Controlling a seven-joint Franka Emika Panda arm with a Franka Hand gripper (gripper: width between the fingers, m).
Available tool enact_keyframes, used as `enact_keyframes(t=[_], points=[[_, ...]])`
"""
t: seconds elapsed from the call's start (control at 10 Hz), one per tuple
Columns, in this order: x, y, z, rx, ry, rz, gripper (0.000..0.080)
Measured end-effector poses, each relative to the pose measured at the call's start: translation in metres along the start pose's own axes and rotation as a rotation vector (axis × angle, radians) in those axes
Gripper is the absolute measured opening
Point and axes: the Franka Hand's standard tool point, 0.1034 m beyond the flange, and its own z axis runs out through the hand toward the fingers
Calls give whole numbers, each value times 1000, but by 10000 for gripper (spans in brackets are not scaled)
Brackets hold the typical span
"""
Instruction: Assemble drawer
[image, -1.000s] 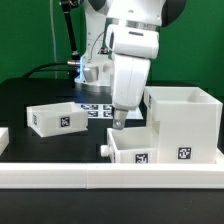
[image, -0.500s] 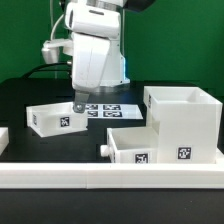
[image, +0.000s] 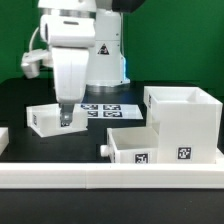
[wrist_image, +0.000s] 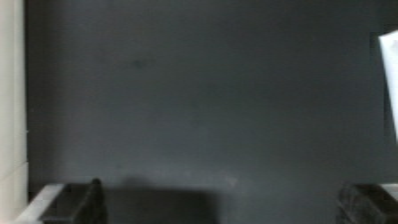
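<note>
The pincer (image: 66, 121) hangs empty, fingers apart, close by one small white plastic box tray (image: 45, 117); touching or not, unclear. On the black desk (image: 20, 95), the second tray (image: 135, 150) and the tall white cube housing (image: 185, 118) stand well away from it, toward the exterior view's right
</note>
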Motion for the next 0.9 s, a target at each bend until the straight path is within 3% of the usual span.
enact_keyframes(t=[0.1, 0.3, 0.6, 0.9], points=[[-2, 2, 4, 7, 13, -6, 649], [-11, -8, 16, 39, 82, -14, 649], [-5, -17, 33, 82, 180, -26, 649], [22, -6, 46, 105, 210, -1, 649]])
